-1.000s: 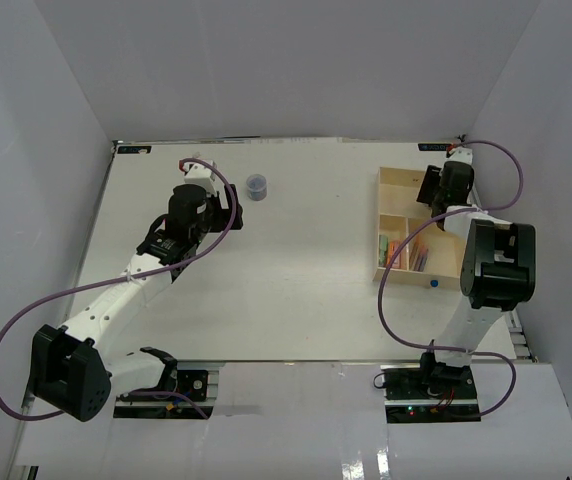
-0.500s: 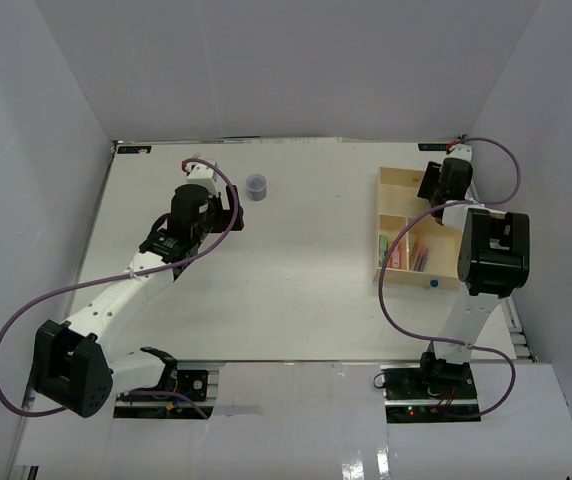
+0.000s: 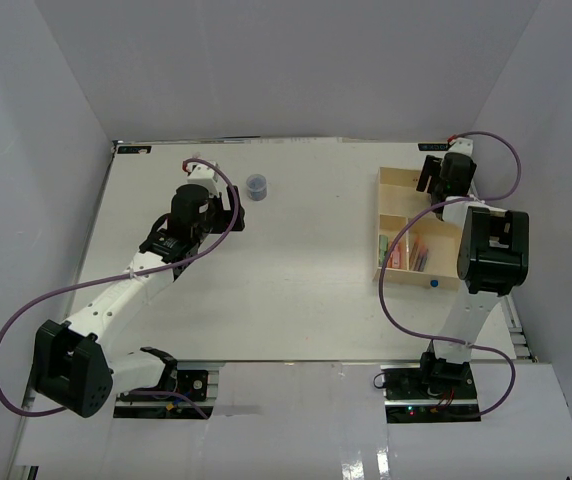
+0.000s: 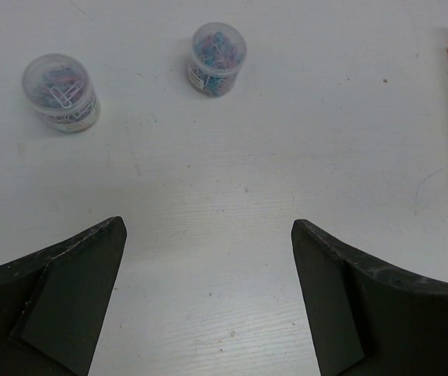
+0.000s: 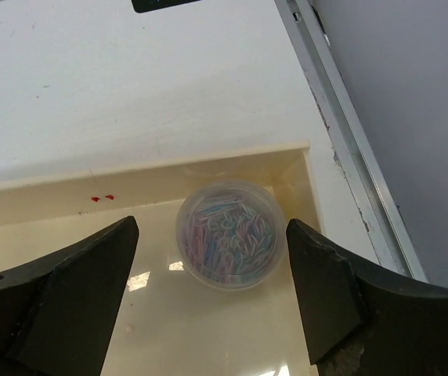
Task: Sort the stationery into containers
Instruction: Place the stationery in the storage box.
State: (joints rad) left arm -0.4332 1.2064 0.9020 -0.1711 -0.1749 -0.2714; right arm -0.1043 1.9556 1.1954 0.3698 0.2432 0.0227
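A pot of paper clips (image 5: 228, 235) is seen in the far right corner of the tray (image 5: 52, 196), between the parted jaws of the right gripper (image 5: 211, 235) and untouched by them. Its drop-off is judged done, so a lift clear is called for. Two more pots (image 4: 59, 92) (image 4: 218, 58) are found on the desk (image 4: 287, 157) ahead of the wide-open left gripper (image 4: 208, 227).

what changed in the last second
The right arm shifted toward the far edge above the tray; its claw stands open around a pot in the tray's corner, not touching it. The left arm and the loose pot on the table stayed put.
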